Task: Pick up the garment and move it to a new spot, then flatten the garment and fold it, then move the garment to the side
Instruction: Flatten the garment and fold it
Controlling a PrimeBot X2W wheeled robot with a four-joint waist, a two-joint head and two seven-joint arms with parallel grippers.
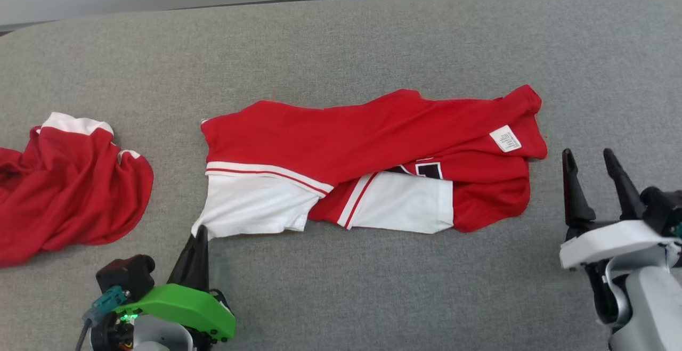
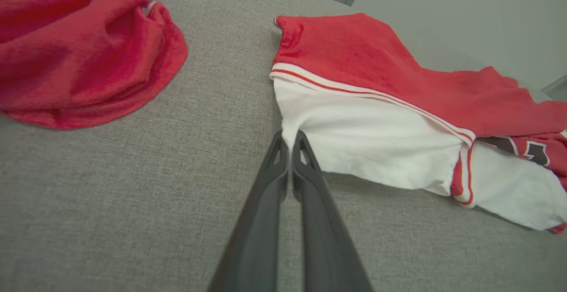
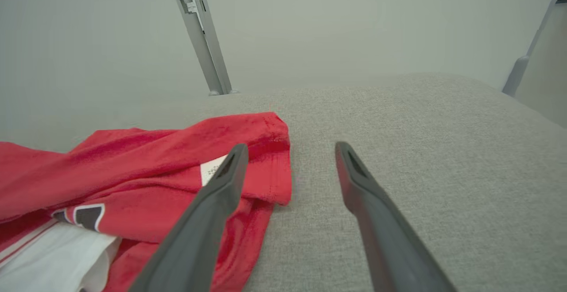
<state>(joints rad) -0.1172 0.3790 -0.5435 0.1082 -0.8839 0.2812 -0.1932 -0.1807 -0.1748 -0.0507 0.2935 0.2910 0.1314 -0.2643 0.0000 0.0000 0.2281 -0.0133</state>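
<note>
The garment [image 1: 346, 132], a red and white jersey, lies crumpled and partly folded across the middle of the grey cushion, with a white label [image 1: 505, 138] near its right end. My left gripper [image 1: 200, 231] is shut, its tips pinching the lower-left corner of the white sleeve. In the left wrist view the closed fingertips of the left gripper [image 2: 288, 136] meet right at that white corner of the garment [image 2: 376, 61]. My right gripper [image 1: 589, 156] stands open just off the garment's right edge, touching nothing. In the right wrist view the right gripper [image 3: 288, 150] has its left finger over the garment [image 3: 133, 163].
A second red garment [image 1: 69, 186] with white trim lies bunched at the far left, seen also as the second red garment [image 2: 75, 48] in the left wrist view. The grey cushion [image 1: 373, 287] ends at a wall behind. Bare fabric lies in front of and to the right of the jersey.
</note>
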